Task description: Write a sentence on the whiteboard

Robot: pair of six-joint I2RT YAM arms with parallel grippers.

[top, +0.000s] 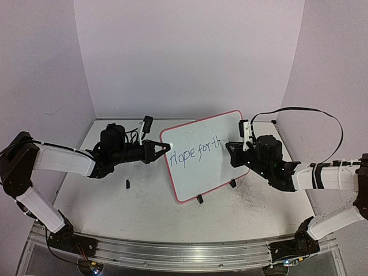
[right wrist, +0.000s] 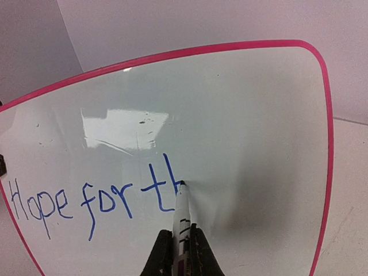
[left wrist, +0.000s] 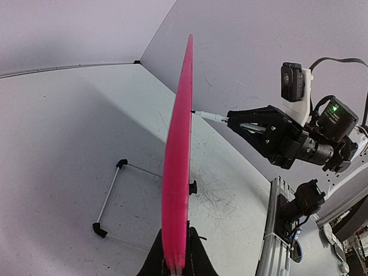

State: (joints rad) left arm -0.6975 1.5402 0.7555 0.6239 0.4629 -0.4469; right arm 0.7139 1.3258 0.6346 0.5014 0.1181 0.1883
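Note:
The whiteboard (top: 204,155), white with a red-pink rim, stands tilted upright mid-table on small black feet. My left gripper (top: 165,148) is shut on its left edge; in the left wrist view the board shows edge-on (left wrist: 178,172) between my jaws (left wrist: 175,260). My right gripper (top: 233,150) is shut on a white marker (right wrist: 183,221) whose tip touches the board face (right wrist: 247,126). The sentence (right wrist: 95,198) reads "Hope for th" in blue, and the tip rests at the "h". It also shows in the top view (top: 195,152).
A small black marker cap (top: 127,184) lies on the table left of the board. A thin wire stand with black ends (left wrist: 109,201) lies behind the board. Dark scribble marks (top: 250,198) stain the table at the right. Purple walls enclose the table.

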